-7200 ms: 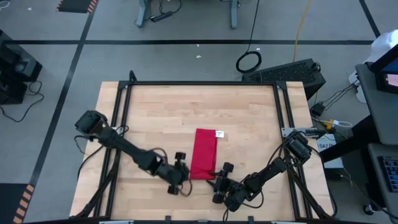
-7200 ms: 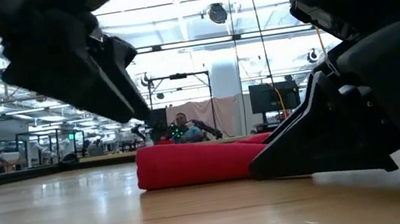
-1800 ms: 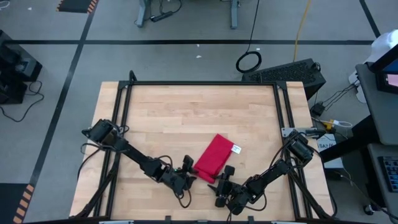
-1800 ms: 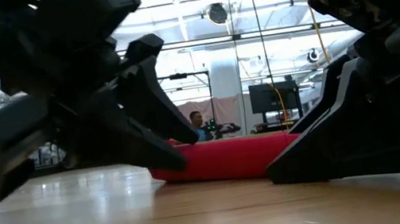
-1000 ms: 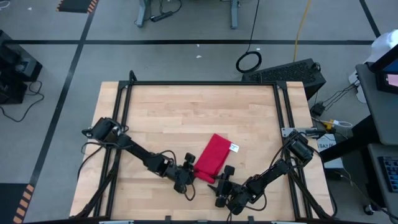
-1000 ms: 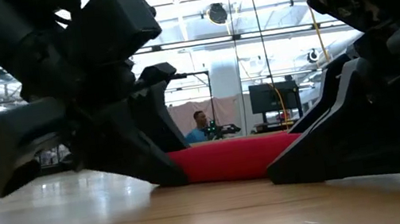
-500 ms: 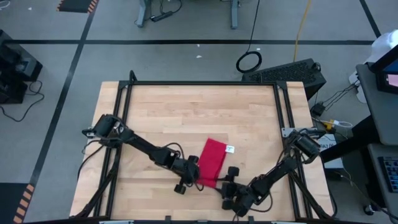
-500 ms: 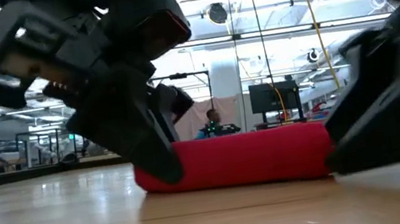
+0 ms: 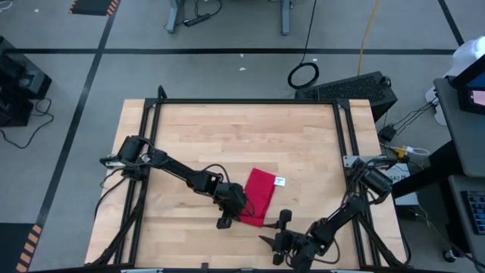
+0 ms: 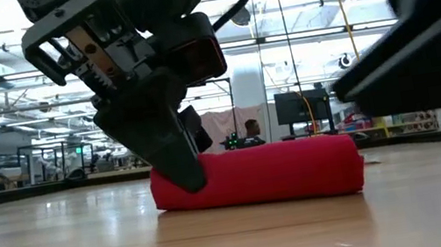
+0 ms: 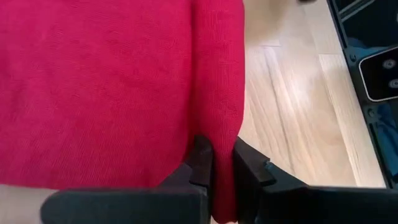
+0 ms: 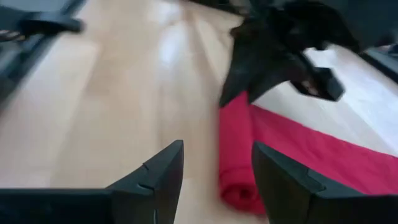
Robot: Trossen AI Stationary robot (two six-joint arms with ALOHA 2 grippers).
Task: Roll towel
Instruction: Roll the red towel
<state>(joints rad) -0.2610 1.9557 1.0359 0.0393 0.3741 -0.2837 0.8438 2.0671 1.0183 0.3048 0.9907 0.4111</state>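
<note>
Red towel [image 9: 259, 196] lies partly rolled on the wooden bench [image 9: 227, 136], toward the bench's near edge and about midway across it. A small white tag [image 9: 280, 181] shows at the towel's far right corner. The rolled end is the end nearer the arms; the rest lies flat beyond it.

Left claw [image 9: 236, 206] is down at the rolled end, on the towel's left side, and its fingers [image 11: 202, 163] are pinched closed on a fold of the red cloth.

Right claw [image 9: 279, 233] sits just off the towel's near end, clear of the cloth, fingers [image 12: 163, 171] spread apart and holding nothing.

A person shows far behind the towel in the low view.
</note>
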